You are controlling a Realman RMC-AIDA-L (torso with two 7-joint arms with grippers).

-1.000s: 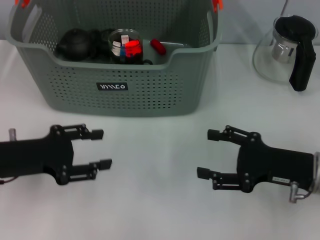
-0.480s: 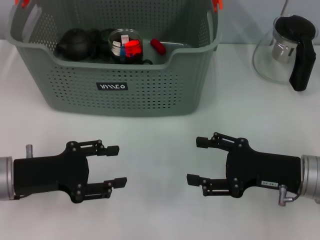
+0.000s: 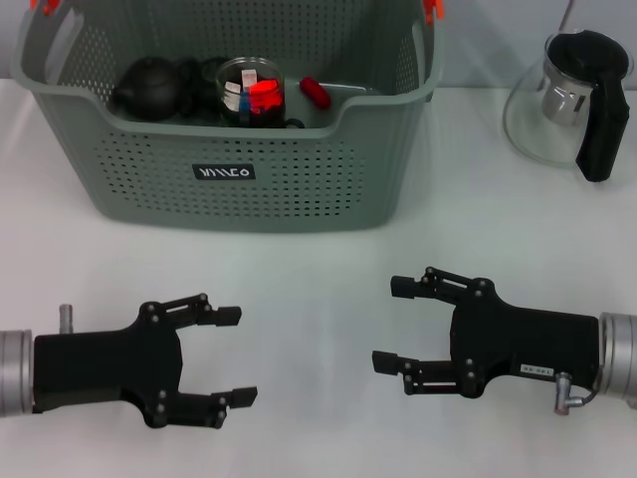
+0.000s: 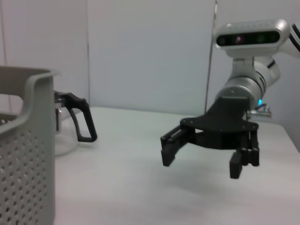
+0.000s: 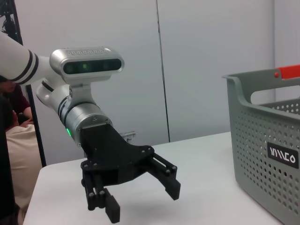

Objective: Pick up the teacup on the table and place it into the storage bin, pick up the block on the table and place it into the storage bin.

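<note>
The storage bin, a grey perforated basket with orange-tipped handles, stands at the back of the white table. Inside it a glass teacup stands upright, with a red block showing through or against it. My left gripper hovers open and empty over the near left of the table. My right gripper is open and empty at the near right. Both are well in front of the bin. The left wrist view shows the right gripper, and the right wrist view shows the left gripper.
A black teapot and a small red piece also lie in the bin. A glass teapot with a black handle stands at the back right. White tabletop lies between the grippers and the bin.
The left gripper has moved nearer the table's front edge and a little rightward. The right gripper shifted left and nearer, then stayed put. Both stayed open.
</note>
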